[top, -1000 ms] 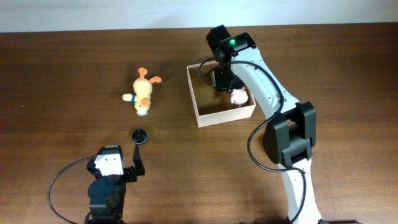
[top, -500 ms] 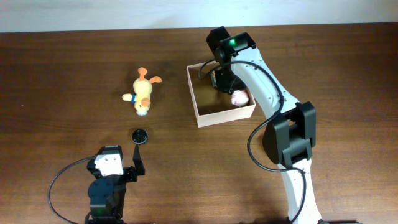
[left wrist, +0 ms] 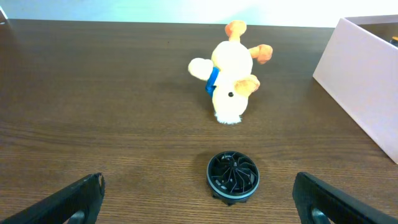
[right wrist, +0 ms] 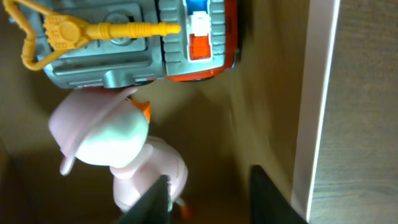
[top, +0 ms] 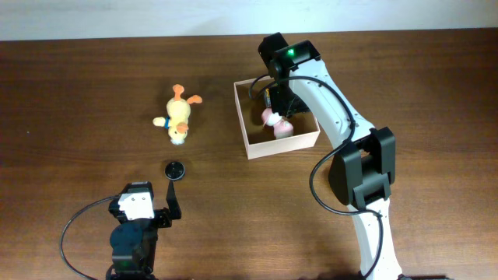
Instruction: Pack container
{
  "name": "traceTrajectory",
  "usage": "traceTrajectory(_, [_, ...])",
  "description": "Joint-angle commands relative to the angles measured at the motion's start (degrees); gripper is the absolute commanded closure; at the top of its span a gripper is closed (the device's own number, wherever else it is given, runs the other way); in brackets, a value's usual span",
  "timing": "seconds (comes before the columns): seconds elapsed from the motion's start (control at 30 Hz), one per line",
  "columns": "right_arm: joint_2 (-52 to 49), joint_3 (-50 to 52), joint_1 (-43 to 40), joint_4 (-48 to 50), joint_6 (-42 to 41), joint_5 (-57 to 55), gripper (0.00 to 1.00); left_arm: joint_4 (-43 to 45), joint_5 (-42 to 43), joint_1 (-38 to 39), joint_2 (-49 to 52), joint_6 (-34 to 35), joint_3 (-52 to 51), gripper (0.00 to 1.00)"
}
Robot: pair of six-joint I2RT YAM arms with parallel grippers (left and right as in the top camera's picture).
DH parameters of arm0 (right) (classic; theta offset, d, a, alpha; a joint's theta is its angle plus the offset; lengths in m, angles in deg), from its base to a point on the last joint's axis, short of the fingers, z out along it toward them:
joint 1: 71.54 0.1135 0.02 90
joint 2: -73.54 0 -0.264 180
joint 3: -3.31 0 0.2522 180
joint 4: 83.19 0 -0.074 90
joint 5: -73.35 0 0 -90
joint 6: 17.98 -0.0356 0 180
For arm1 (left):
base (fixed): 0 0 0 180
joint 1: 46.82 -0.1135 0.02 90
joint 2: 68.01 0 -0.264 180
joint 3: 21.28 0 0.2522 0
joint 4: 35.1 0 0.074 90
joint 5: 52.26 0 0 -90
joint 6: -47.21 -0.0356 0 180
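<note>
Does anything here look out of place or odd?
Nothing looks spilled or broken. The yellow duck plush lies on its side on the table, outside the container, and a small black round part lies loose near it.

A yellow plush duck [top: 179, 117] with orange feet and a blue band lies flat on the dark wood tabletop [top: 93, 93]. A small round black disc [top: 175, 169] with radial vanes sits near its head — apart, not touching. A pink-and-white plush toy [right wrist: 118, 140] lies against a grey toy truck [right wrist: 137, 37] with orange trim and a yellow crane arm — the truck is partly cut off at the frame edge.
</note>
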Motion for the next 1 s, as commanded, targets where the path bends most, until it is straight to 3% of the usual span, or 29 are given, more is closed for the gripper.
traceTrajectory(0.0, [-0.13,0.13,-0.11,0.24,1.38,-0.39,0.75,-0.04,0.61,-0.35,-0.26,-1.11,-0.26,0.01])
traceTrajectory(0.17, [-0.13,0.13,0.35,2.14,13.88,9.25,0.74,-0.02,0.61,-0.35,-0.26,-1.11,-0.26,0.01])
traceTrajectory(0.3, [-0.15,0.15,0.42,2.40,23.93,20.26,0.64,-0.02,0.61,-0.35,-0.26,-1.11,-0.26,0.01])
traceTrajectory(0.73, [-0.15,8.17,-1.97,5.66,27.56,15.61,0.58,-0.02,0.61,-0.35,-0.26,-1.11,-0.26,0.01])
traceTrajectory(0.8, [-0.15,8.17,-2.47,5.79,27.56,15.61,0.66,-0.02,0.61,-0.35,-0.26,-1.11,-0.26,0.01])
traceTrajectory(0.9, [-0.15,8.17,-3.08,5.60,27.56,15.67,0.92,-0.02,0.61,-0.35,-0.26,-1.11,-0.26,0.01])
traceTrajectory(0.97, [-0.15,8.17,-3.13,5.49,27.56,16.04,0.96,-0.02,0.61,-0.35,-0.26,-1.11,-0.26,0.01])
